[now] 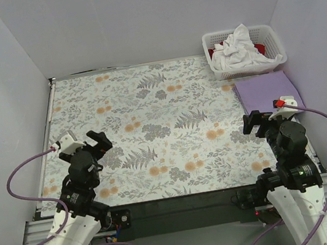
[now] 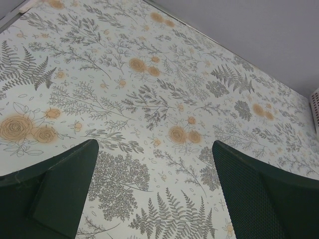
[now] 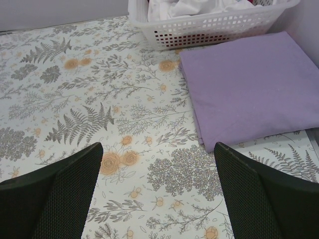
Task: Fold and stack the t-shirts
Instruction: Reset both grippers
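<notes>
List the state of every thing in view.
basket, upright, holding shirts
white t-shirt, crumpled in basket
red t-shirt, mostly buried under it
lavender t-shirt, folded flat beside basket
floral cloth, spread flat
left gripper, open, empty
right gripper, open, empty

A floral cloth point(image 1: 151, 124) covered the table. At its far right corner, a white basket point(image 1: 211, 59) held a crumpled white t-shirt point(image 1: 236, 49) over a red one point(image 1: 259, 49). A folded purple t-shirt point(image 1: 267, 92) lay flat just in front of the basket. Near the front edge, the left gripper point(image 1: 84, 139) and right gripper point(image 1: 268, 113) were spread wide, holding nothing.
</notes>
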Controlling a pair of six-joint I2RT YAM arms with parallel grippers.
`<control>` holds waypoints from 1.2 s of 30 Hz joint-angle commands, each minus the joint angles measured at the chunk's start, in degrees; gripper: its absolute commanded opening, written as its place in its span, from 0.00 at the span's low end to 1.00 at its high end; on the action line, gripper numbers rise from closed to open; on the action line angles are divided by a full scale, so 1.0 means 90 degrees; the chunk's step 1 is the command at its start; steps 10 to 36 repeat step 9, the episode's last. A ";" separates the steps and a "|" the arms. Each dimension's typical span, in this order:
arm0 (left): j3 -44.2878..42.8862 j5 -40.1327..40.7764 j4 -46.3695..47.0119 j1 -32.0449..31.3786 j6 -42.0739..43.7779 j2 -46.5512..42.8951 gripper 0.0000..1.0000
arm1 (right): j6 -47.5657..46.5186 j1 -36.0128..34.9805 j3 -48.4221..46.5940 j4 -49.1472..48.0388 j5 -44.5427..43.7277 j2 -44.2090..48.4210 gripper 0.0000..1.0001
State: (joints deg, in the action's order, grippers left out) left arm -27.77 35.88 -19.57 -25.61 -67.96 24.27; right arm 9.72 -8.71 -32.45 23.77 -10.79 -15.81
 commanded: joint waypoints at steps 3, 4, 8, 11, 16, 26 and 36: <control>0.0087 0.0242 0.0163 0.0033 0.0061 -0.0002 0.98 | -0.0054 -0.0028 0.0002 -0.0366 -0.0061 0.0058 0.98; 0.0097 0.0252 0.0163 0.0042 0.0061 0.0008 0.98 | -0.0044 -0.0038 0.0011 -0.0366 -0.0042 0.0077 0.98; 0.0136 0.0271 0.0202 0.0033 0.0071 0.0018 0.98 | -0.0044 -0.0028 0.0041 -0.0385 0.0017 0.0077 0.99; 0.0175 0.0252 0.0221 0.0033 0.0081 0.0028 0.98 | -0.0054 -0.0038 0.0050 -0.0405 0.0027 0.0097 0.98; 0.0175 0.0252 0.0221 0.0033 0.0081 0.0028 0.98 | -0.0054 -0.0038 0.0050 -0.0405 0.0027 0.0097 0.98; 0.0175 0.0252 0.0221 0.0033 0.0081 0.0028 0.98 | -0.0054 -0.0038 0.0050 -0.0405 0.0027 0.0097 0.98; 0.0175 0.0252 0.0221 0.0033 0.0081 0.0028 0.98 | -0.0054 -0.0038 0.0050 -0.0405 0.0027 0.0097 0.98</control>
